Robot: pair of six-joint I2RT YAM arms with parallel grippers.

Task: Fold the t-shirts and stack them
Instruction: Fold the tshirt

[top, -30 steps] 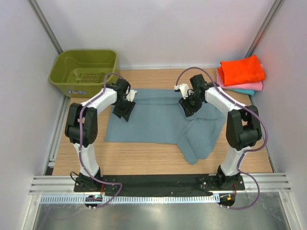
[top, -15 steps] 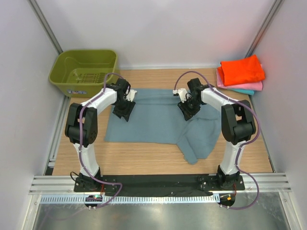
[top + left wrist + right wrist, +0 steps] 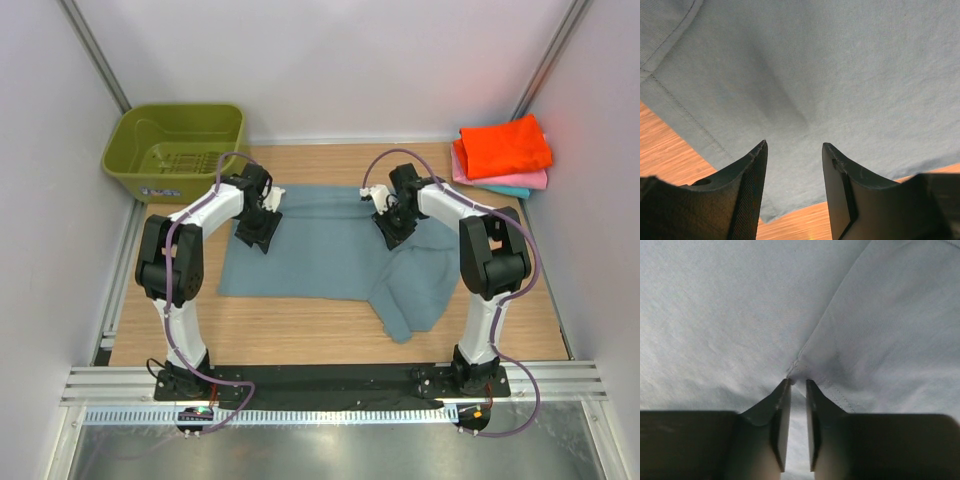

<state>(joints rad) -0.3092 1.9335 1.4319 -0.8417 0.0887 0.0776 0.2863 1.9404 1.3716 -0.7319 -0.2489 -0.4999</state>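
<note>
The large blue-grey t-shirt (image 3: 320,250) lies spread on the wooden table, with a flap folded down at its near right. My left gripper (image 3: 258,232) hovers open over the shirt's left part; in the left wrist view (image 3: 794,150) its jaws stand apart above the cloth (image 3: 830,75) near a hem. My right gripper (image 3: 392,232) is on the shirt's right part; in the right wrist view (image 3: 797,382) its jaws are nearly together, pinching the corner of a seamed fold (image 3: 865,340). The folded orange shirt (image 3: 505,147) lies on the pink one (image 3: 522,180) and the teal one (image 3: 510,191) at the far right.
An olive-green plastic basket (image 3: 175,150) stands at the far left corner. White walls close in the table on the left, the back and the right. Bare wood (image 3: 300,335) shows in front of the shirt.
My right gripper has lowered a little onto the shirt. The left arm and the shirt's outline have not visibly moved.
</note>
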